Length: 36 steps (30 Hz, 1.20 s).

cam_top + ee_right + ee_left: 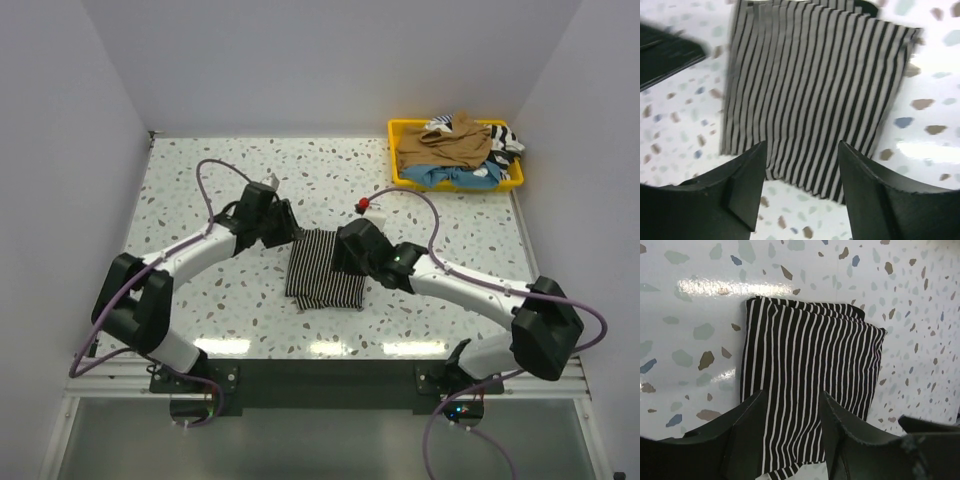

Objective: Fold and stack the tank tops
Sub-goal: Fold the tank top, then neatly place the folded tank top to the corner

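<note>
The black-and-white striped tank top point(325, 270) lies folded into a flat rectangle at the middle of the speckled table. It fills the left wrist view point(810, 370) and the right wrist view point(815, 90). My left gripper point(290, 228) is open and empty over the fold's far left corner point(792, 397). My right gripper point(345, 250) is open and empty above the fold's right edge point(802, 150). A tan-brown tank top point(445, 145), a light blue one point(455, 177) and another striped one point(505, 137) lie heaped in the yellow tray.
The yellow plastic tray point(396, 150) stands at the back right corner. A small red-and-white cable mount sits on my right gripper. White walls close in the table on the left, back and right.
</note>
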Tool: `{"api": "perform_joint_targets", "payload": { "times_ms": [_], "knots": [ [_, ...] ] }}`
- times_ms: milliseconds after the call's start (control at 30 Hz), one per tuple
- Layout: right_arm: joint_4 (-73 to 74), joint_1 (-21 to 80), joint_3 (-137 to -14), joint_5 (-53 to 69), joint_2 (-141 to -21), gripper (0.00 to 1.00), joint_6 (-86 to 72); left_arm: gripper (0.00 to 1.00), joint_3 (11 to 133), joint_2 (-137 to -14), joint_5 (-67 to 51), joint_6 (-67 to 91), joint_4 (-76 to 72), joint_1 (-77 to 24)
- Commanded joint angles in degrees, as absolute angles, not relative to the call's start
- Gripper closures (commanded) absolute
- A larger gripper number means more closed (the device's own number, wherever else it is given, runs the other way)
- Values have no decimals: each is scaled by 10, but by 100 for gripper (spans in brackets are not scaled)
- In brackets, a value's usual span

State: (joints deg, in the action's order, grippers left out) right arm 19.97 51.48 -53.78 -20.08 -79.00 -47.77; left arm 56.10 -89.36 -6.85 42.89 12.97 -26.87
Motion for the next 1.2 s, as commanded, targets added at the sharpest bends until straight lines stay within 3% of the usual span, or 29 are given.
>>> {"api": "perform_joint_targets", "payload": {
  "times_ms": [0,167,400,600,900,1167],
  "knots": [
    [241,480,-537,-224,-820,36,-444,48,550,-825,-84,433,113,-272],
    [236,451,-558,-232,-898,28,-403,47,541,-760,-78,432,134,-277],
    [221,451,-586,-215,-949,28,-395,45,512,-744,-34,447,175,-281],
    [201,451,-592,-203,-979,31,-393,34,471,-767,30,455,178,-284],
    [202,453,-572,-203,-936,28,-397,38,491,-883,-46,347,114,-287],
    [211,452,-548,-201,-830,22,-391,42,548,-965,-60,295,129,-306]
  ]
}}
